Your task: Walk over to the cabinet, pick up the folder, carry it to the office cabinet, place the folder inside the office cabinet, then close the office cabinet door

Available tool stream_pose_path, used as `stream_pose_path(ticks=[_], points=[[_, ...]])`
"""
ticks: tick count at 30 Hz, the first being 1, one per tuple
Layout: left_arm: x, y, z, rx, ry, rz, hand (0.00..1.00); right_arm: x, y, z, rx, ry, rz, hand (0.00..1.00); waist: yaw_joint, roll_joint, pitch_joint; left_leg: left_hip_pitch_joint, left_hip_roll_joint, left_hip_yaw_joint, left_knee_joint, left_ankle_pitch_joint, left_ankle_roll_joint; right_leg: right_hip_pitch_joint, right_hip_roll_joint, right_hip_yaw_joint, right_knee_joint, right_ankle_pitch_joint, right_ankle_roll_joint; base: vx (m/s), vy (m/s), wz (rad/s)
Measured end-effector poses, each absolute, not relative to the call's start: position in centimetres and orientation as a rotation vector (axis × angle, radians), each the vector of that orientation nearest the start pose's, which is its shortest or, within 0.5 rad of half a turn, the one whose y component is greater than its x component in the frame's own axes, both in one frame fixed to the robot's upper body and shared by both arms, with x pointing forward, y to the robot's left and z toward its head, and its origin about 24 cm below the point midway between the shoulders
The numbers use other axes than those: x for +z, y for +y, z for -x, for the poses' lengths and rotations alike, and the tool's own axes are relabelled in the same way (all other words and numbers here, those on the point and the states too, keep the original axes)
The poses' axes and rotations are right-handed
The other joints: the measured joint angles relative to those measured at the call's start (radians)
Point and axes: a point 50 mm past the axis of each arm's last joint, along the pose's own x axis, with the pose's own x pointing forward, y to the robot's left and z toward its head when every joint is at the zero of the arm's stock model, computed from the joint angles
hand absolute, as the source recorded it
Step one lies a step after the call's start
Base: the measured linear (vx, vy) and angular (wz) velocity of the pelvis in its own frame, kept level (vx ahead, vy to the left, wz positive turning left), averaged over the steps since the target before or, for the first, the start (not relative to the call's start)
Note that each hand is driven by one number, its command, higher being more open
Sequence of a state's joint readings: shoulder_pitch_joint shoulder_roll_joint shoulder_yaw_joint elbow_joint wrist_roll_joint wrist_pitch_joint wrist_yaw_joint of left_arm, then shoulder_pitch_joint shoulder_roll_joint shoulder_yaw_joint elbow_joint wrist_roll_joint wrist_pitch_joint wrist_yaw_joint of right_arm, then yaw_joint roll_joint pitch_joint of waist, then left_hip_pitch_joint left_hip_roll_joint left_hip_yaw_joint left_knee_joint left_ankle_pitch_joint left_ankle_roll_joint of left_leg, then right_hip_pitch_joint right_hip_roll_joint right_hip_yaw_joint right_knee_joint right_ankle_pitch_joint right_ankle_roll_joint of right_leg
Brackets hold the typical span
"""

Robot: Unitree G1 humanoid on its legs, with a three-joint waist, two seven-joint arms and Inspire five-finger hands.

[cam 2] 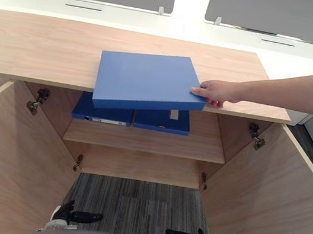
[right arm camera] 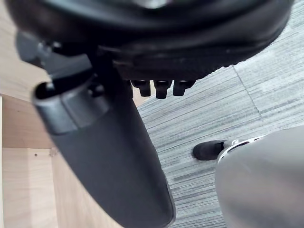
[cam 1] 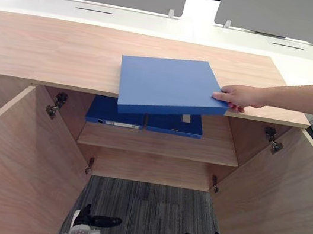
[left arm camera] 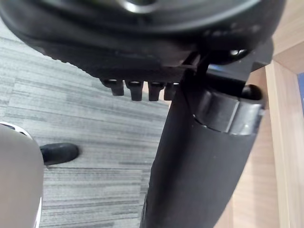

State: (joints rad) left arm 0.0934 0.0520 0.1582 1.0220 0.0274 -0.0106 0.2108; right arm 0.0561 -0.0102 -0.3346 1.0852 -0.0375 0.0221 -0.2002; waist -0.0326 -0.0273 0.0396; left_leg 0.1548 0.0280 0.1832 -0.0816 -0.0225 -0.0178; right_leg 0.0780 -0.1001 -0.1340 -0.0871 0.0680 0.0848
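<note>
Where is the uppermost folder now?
In the eye views the folder sits centrally on the cabinet top, overhanging its front edge; a person's hand holds its right corner.

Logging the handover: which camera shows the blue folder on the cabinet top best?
The left eye view: the blue folder shows whole at the cabinet top, overhanging its edge, a person's hand at one corner. The right eye view shows the same. The wrist views face carpet and wood.
</note>
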Motion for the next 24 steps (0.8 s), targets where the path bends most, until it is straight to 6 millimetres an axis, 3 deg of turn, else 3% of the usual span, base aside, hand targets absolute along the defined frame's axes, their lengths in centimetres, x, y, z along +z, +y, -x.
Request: stream_pose_path(ticks=[4,5,6,11,13,15,17,24], points=[[-14.0,20.8,-11.4,0.422,0.927,-0.044,1.0,-16.4,-20.1,-8.5,-0.486,1.167,-0.024,1.0,0.001,0.005,0.003,-0.001,0.001,-0.002,0.006,-0.004,0.001,0.003,0.0,-0.003,0.002,-0.004,-0.002,0.0,0.0,0.0],[-12.5,21.5,-12.2,0.469,0.805,0.136,1.0,-16.4,-20.2,-8.6,-0.487,1.162,-0.023,1.0,0.002,0.005,0.003,-0.002,0.002,-0.005,0.007,-0.006,0.001,0.003,0.0,-0.006,0.004,-0.008,-0.002,-0.01,-0.031,0.09],[-11.1,22.2,-12.9,0.468,0.714,0.103,1.0,-16.4,-20.4,-8.5,-0.49,1.161,-0.02,1.0,0.002,0.005,0.003,-0.003,0.002,-0.011,0.009,-0.009,0.0,0.004,0.0,-0.012,0.009,-0.013,-0.001,0.0,-0.032,0.11],[-8.6,25.1,-15.6,0.56,0.581,-0.07,1.0,-16.3,-20.8,-8.2,-0.483,1.164,0.007,1.0,0.005,0.014,0.004,-0.003,0.005,-0.024,0.02,-0.018,-0.001,0.01,0.0,-0.024,0.02,-0.027,-0.002,0.01,-0.023,0.09],[-6.4,25.6,-16.2,0.577,0.481,-0.102,1.0,-16.3,-20.8,-8.4,-0.465,1.158,0.023,1.0,0.007,0.012,0.004,-0.006,0.006,-0.03,0.02,-0.019,0.0,0.011,0.0,-0.031,0.026,-0.032,-0.005,0.02,-0.028,0.07],[-2.0,24.6,-16.1,0.532,0.265,-0.14,1.0,-16.3,-21.1,-8.1,-0.473,1.16,0.028,1.0,0.012,0.01,0.004,-0.006,0.004,-0.036,0.021,-0.023,0.005,0.011,-0.002,-0.033,0.032,-0.04,-0.001,0.04,-0.017,0.07],[-0.1,23.7,-15.9,0.516,0.155,-0.146,1.0,-16.3,-21.4,-7.5,-0.475,1.172,0.032,1.0,0.029,0.016,0.003,-0.004,0.002,-0.038,0.024,-0.027,0.01,0.014,-0.004,-0.034,0.033,-0.04,-0.001,0.04,-0.002,0.05],[0.6,23.5,-15.6,0.511,0.121,-0.172,1.0,-16.3,-21.5,-7.4,-0.455,1.172,0.024,1.0,0.032,0.025,0.003,0.007,0.008,-0.058,0.072,-0.051,0.007,0.044,-0.006,-0.047,0.062,-0.058,-0.014,-0.03,-0.016,0.07]])
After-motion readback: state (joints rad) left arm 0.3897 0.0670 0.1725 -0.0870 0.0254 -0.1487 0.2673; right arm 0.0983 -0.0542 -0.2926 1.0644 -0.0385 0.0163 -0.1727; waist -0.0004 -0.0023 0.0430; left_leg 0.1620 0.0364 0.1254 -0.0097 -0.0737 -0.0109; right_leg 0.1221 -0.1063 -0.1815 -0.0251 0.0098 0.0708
